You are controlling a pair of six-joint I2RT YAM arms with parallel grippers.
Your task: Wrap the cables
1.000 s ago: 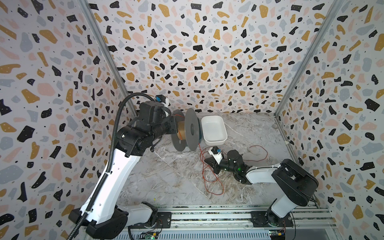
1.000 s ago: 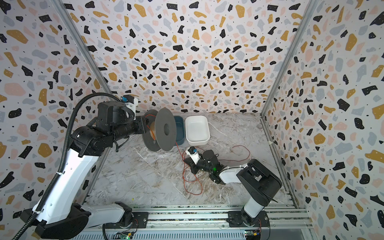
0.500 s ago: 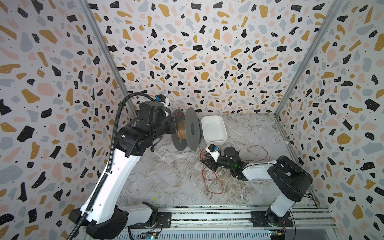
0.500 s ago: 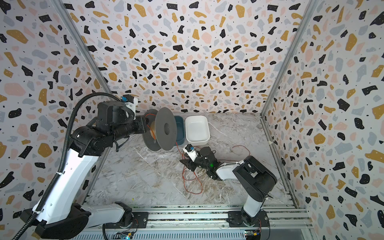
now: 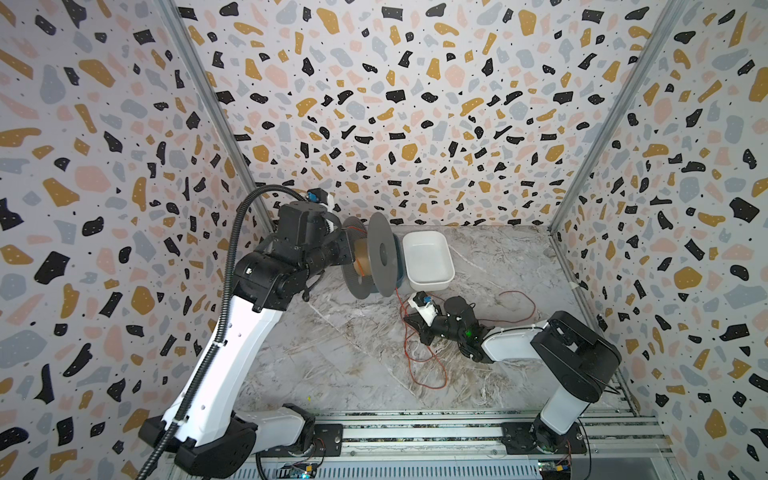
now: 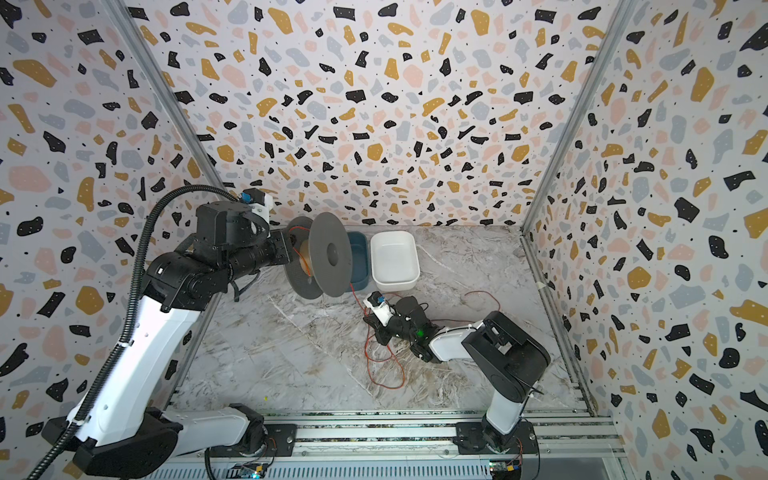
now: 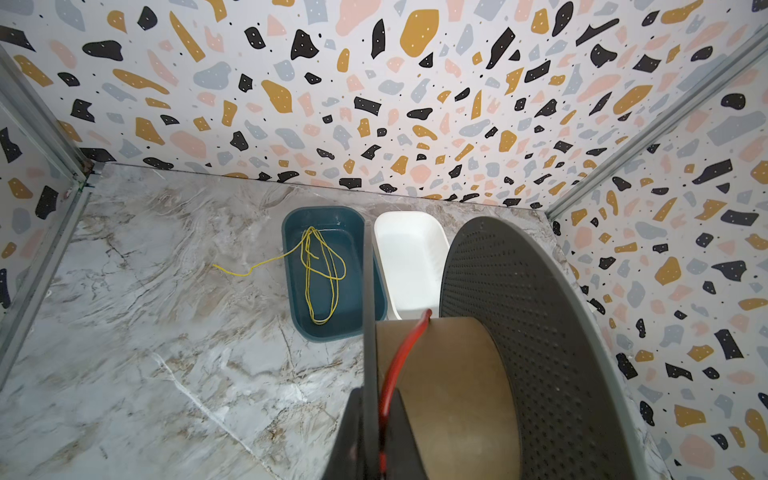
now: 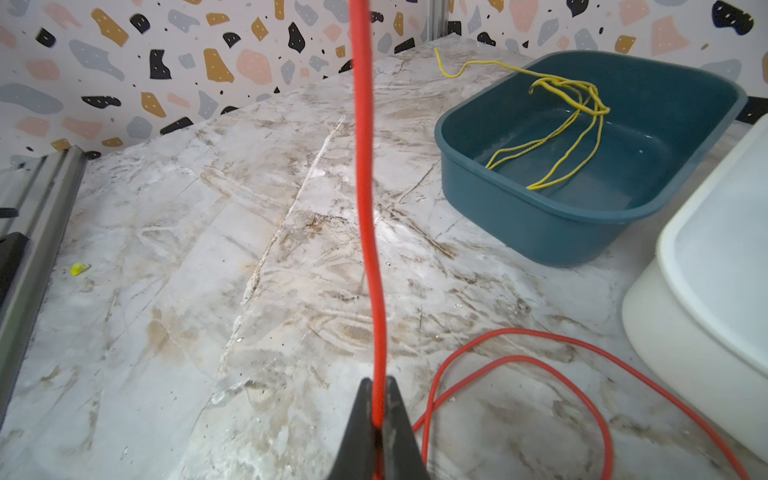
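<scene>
Marbled tabletop (image 8: 166, 249), thin red cable (image 8: 364, 166), seemingly taut, perforated spool (image 7: 540, 332).

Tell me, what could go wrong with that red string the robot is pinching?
The red cable is very thin, so it might slip out of the right gripper, shut on it. The loose loops on the table cross each other and could knot when pulled. The left gripper pinches only one flange of the spool, which might tilt.

A teal tub (image 7: 353, 299) holding loose yellow wire (image 7: 311, 245), one end trailing onto the marble-patterned desk (image 7: 166, 332), stands just beside a white tub (image 7: 411, 266) near the terrazzo-patterned back wall (image 7: 374, 104).
</scene>
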